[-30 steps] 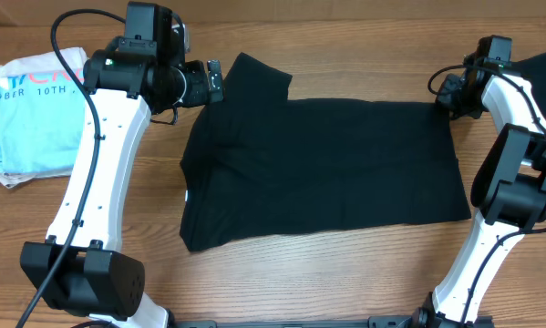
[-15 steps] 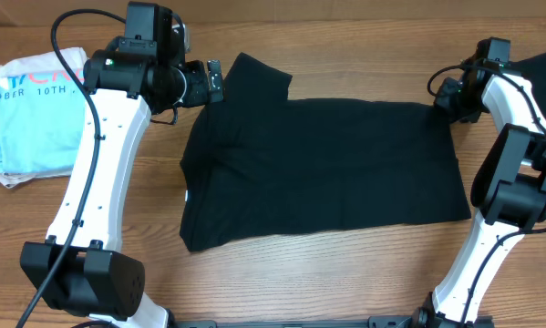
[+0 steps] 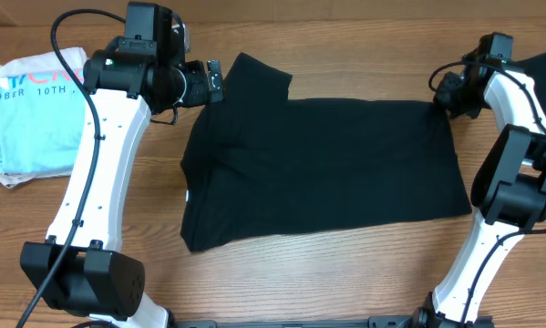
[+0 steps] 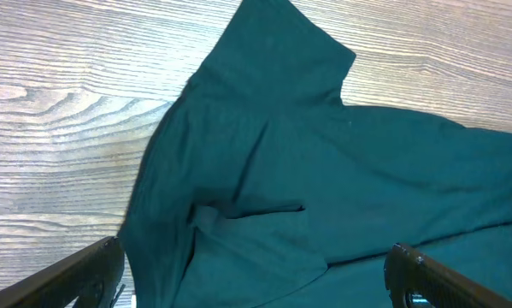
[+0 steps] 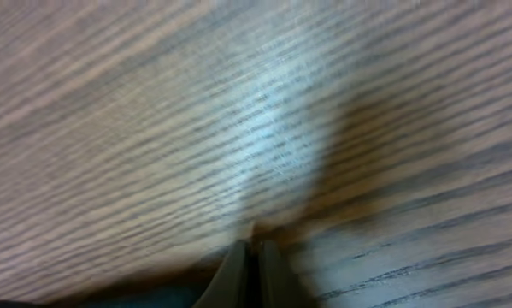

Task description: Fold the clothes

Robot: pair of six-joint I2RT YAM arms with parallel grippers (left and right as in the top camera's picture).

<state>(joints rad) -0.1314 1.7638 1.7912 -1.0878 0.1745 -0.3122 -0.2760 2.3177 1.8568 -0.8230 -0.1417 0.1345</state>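
Shirt corner blurred at R gripper

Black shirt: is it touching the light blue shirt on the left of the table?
Apart. The overhead view shows a strip of bare table between the black shirt and the light blue shirt.

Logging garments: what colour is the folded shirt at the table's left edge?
Folded shirt: light blue with printed lettering; overhead view.

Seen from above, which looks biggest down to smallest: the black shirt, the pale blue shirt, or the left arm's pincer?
Largest: the black shirt, spread flat, by far.
Next: the pale blue shirt, lying at the left edge.
Smallest: the left pincer, even though it sits nearer the camera than the shirts.
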